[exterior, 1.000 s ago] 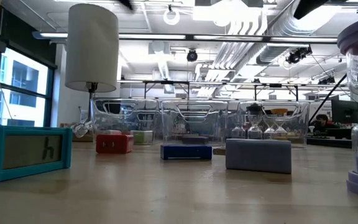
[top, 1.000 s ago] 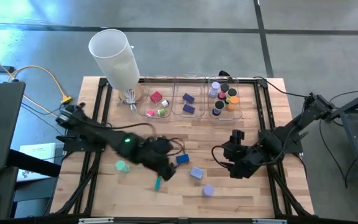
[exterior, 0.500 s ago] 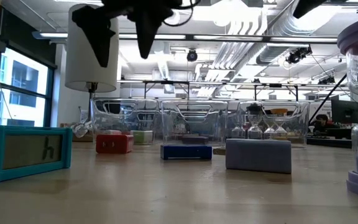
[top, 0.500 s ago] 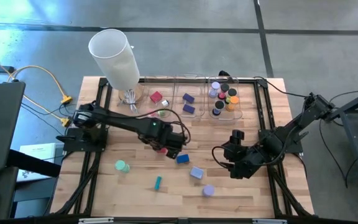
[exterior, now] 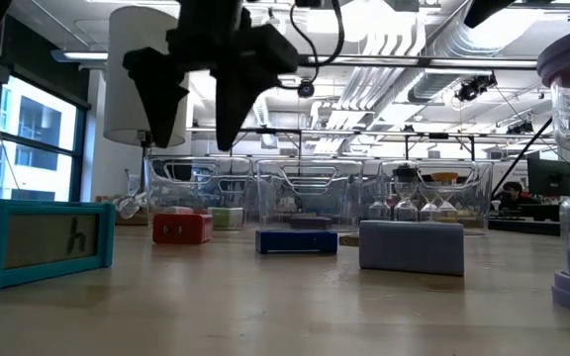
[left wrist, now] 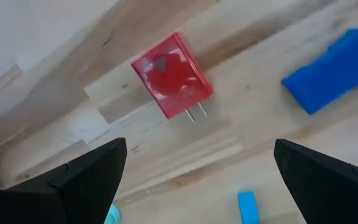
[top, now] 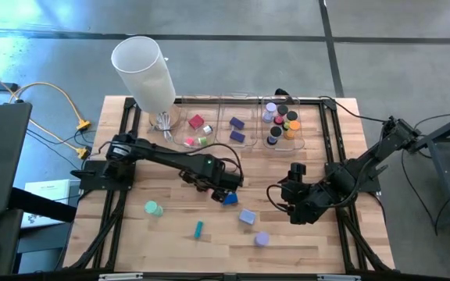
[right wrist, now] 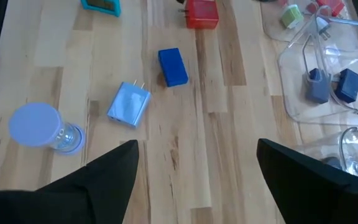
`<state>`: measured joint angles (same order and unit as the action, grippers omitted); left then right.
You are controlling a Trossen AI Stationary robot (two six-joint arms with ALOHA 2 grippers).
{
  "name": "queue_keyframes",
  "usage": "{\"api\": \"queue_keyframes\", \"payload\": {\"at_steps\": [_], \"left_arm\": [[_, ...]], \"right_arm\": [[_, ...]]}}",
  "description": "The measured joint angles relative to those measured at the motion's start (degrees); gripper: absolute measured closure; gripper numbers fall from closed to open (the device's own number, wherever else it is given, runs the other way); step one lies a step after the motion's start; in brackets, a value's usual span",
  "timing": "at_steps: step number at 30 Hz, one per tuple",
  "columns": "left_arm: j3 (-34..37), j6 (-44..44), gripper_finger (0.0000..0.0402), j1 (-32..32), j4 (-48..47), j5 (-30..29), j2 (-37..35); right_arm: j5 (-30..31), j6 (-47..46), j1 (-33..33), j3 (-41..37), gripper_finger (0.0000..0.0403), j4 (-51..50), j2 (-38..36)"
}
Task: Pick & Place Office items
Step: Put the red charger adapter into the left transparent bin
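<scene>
My left gripper [left wrist: 207, 180] is open and empty, hanging above a red block with two prongs [left wrist: 171, 74] that lies flat on the wooden table; in the low view it [exterior: 196, 119] hangs clear above the red block [exterior: 181, 227]. A blue block [top: 229, 199], a lavender-blue block [top: 247, 217], a lavender roll [top: 262, 239], a teal stick [top: 198, 229] and a green roll [top: 153, 208] lie loose on the table. My right gripper [right wrist: 197, 180] is open and empty at the table's right [top: 278, 193].
Three clear bins [top: 237, 129] stand in a row at the far edge, holding red, purple, black, orange and lavender pieces. A tall white cylinder [top: 143, 70] stands at the far left. Black frame rails [top: 330, 140] run along the table's sides.
My left gripper has gone from beside the teal stick toward the table's far edge and a little right, over the red block, and has come down into the low view. It has stayed open. The pieces on the table have not moved.
</scene>
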<state>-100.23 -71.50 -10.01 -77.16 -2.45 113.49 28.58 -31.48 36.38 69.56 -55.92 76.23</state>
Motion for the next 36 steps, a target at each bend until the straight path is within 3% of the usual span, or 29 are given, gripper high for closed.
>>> {"api": "queue_keyframes", "payload": {"at_steps": [10, 16, 24, 36], "left_arm": [[2.2, -6.8, 0.0003, 2.7, 0.9, -2.2, 0.8], [5.7, -6.5, 0.0003, 3.2, 6.9, -0.6, 0.7], [11.0, -6.8, 0.0003, 3.2, 8.3, 0.9, 0.7], [18.2, -5.0, 0.0003, 5.5, 21.0, 0.9, 0.7]], "right_arm": [[-0.1, 0.3, 0.0, 0.0, 0.0086, -0.2, 0.0], [-0.2, 0.3, 0.0, 0.0, 0.0086, -0.5, 0.0], [-0.2, 0.3, 0.0, 0.0, 0.0086, -0.8, 0.0], [-0.3, 1.8, 0.0, -3.6, 0.0086, 1.4, 0.0]]}}
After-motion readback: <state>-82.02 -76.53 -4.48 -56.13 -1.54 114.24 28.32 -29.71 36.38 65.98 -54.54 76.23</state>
